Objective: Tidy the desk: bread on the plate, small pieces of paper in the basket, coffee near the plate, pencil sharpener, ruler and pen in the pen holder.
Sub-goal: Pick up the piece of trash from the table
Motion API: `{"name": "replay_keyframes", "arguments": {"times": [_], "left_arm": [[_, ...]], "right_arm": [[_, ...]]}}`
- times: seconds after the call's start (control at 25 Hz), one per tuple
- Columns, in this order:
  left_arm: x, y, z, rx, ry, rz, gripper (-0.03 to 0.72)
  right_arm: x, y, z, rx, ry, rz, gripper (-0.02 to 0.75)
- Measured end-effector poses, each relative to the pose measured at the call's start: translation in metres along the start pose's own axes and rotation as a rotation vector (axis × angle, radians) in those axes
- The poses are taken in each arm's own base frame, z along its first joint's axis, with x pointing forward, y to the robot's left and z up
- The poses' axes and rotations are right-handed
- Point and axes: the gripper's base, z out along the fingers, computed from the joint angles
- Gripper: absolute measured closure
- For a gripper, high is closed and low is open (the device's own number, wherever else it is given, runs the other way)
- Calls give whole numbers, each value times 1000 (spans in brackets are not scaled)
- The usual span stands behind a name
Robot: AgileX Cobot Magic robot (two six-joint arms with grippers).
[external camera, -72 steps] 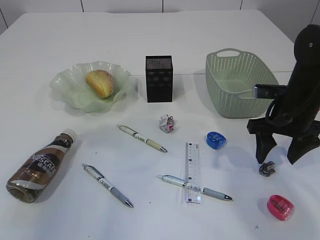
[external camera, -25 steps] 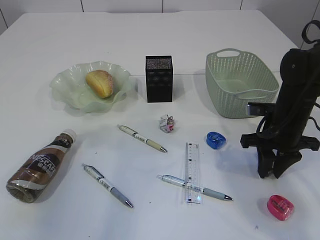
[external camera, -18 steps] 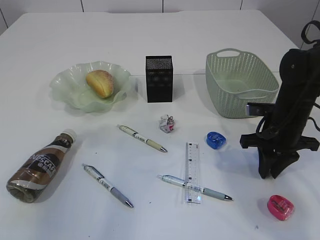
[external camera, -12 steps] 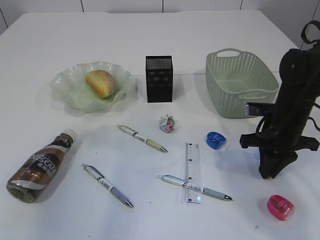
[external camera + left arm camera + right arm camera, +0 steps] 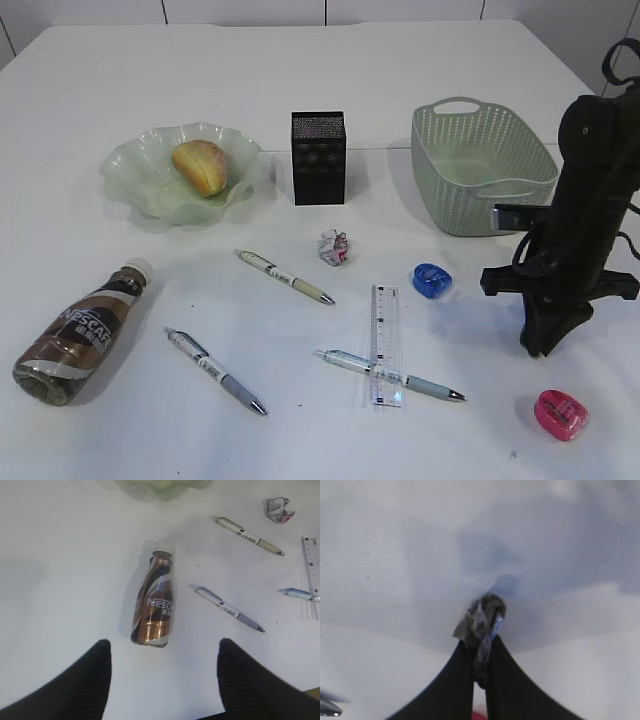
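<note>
My right gripper point(image 5: 543, 345) points down at the desk point(image 5: 330, 60), right of centre, shut on the grey crumpled piece of paper point(image 5: 481, 617); the fingers hide that paper in the exterior view. The white piece of paper point(image 5: 334, 247) lies mid-desk. The bread point(image 5: 200, 166) sits in the wavy green plate point(image 5: 135, 170). The coffee bottle point(image 5: 154, 605) lies on its side just ahead of my open left gripper point(image 5: 164, 650), which holds nothing. The clear ruler point(image 5: 385, 343) crosses one pen point(image 5: 415, 381). The black pen holder point(image 5: 318, 157) and the basket point(image 5: 480, 180) stand at the back.
Two more pens point(image 5: 284, 276) point(image 5: 214, 370) lie loose on the desk. A blue pencil sharpener point(image 5: 431, 280) sits left of my right gripper and a pink one point(image 5: 561, 414) just in front of it. The basket is directly behind the right arm.
My right gripper came down over the grey paper ball and its jaws closed on it. The left gripper and everything else stayed put.
</note>
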Motion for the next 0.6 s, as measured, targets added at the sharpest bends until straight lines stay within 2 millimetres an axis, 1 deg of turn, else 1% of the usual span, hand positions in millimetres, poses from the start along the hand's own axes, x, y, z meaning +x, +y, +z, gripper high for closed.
{"name": "replay_keyframes", "arguments": {"times": [0.6], "left_arm": [[0, 0, 0, 0, 0, 0, 222]], "right_arm": [[3, -1, -2, 19, 97, -9, 708]]}}
